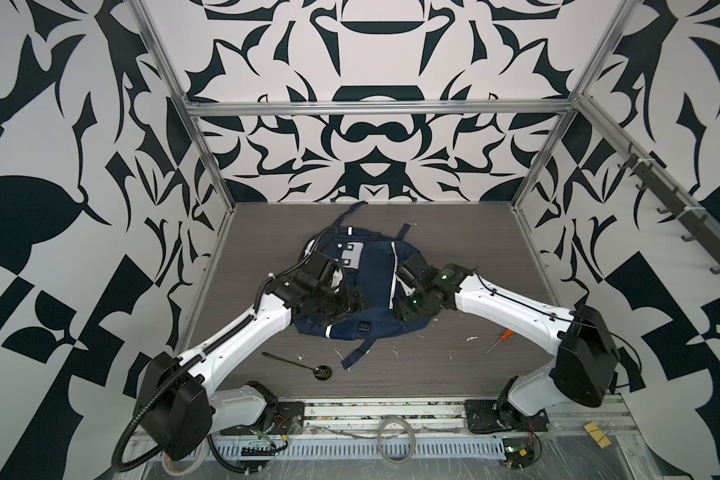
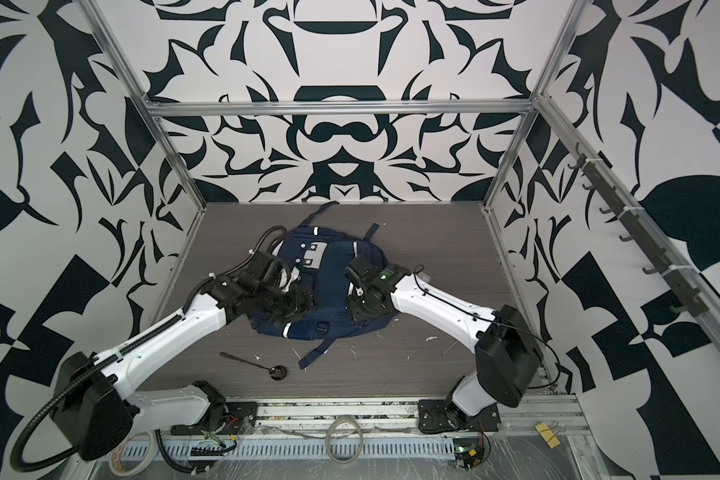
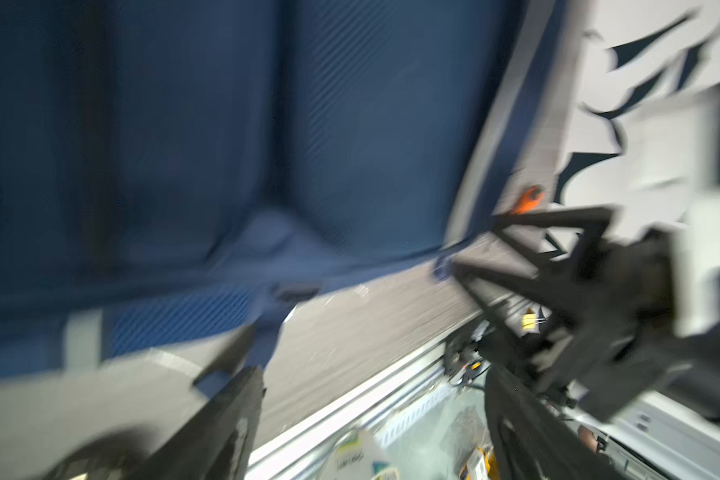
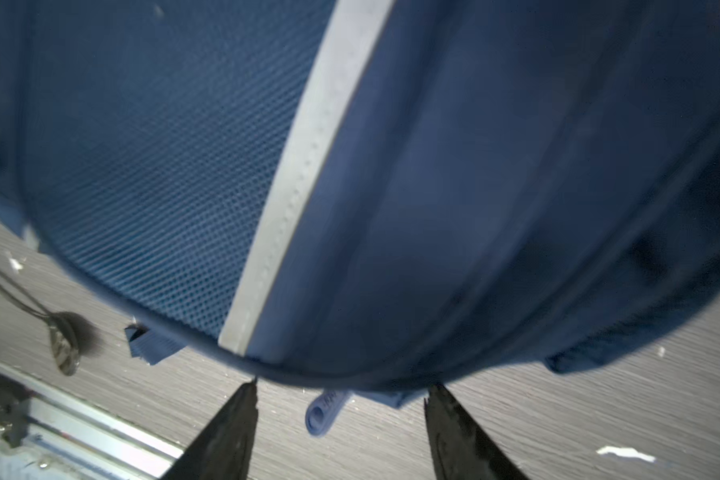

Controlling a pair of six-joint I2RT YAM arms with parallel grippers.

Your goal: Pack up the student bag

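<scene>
The student bag (image 1: 375,270) (image 2: 329,270), navy with white stripes and a grey buckle patch, lies flat in the middle of the table in both top views. My left gripper (image 1: 348,306) (image 2: 300,302) hovers over its left half. In the blurred left wrist view, this gripper (image 3: 371,382) is open and holds nothing. My right gripper (image 1: 400,311) (image 2: 356,309) sits at the bag's front right edge. In the right wrist view it (image 4: 342,387) is open. A blue zip pull (image 4: 325,411) hangs from the bag's rim (image 4: 350,370) between the fingertips, touching neither.
A dark spoon (image 1: 296,363) (image 2: 254,361) (image 4: 63,340) lies on the table in front of the bag. An orange-handled screwdriver (image 1: 506,334) (image 3: 526,199) lies front right near the right arm. A loose bag strap (image 1: 356,353) trails toward the front. White scraps dot the wood.
</scene>
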